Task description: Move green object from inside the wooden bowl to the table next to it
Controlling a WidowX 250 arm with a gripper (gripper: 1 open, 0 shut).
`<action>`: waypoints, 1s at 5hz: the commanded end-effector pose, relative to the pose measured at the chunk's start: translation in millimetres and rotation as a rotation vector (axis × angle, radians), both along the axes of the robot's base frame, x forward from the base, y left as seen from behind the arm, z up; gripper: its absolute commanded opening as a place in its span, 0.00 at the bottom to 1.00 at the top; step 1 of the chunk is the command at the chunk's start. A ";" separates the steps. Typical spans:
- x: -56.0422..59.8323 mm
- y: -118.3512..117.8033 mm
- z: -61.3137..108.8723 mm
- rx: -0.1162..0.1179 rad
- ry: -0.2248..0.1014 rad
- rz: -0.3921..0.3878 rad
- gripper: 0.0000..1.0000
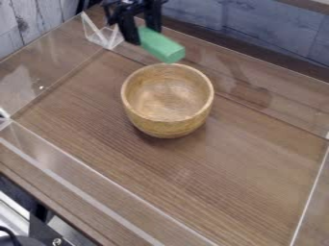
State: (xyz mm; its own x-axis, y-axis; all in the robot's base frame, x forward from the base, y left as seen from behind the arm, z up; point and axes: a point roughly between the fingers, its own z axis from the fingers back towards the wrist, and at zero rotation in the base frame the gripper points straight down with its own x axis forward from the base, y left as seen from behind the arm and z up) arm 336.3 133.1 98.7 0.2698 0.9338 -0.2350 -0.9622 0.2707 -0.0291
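Hand (149, 30) is gripping green block (160, 45), hanging clear of bowl (167, 100); lift-out's done, placing on counter (150, 171) remaining, approx. halfway.

No text, label, brand, number or sign can be read anywhere in this view.

Round light-tan bowl (167, 115): wood, smooth, low sheen, grain faint. Dark brown tabletop (193, 178): wood-look, visible grain, satin. Clear side wall (29, 135): see-through plastic look, glossy, bright glints. Small bright-green rectangular block (162, 44): smooth, matt-looking, material unclear.
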 end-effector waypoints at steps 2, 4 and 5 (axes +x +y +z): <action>-0.9 9.0 34.4 0.034 -0.086 -0.054 0.00; -11.5 -10.7 53.0 0.018 -0.103 -0.033 0.00; -23.2 -24.0 49.7 0.032 -0.103 0.002 0.00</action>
State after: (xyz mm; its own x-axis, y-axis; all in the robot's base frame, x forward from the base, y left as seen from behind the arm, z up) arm 312.0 108.4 125.9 0.2767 0.9344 -0.2244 -0.9610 0.2684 -0.0675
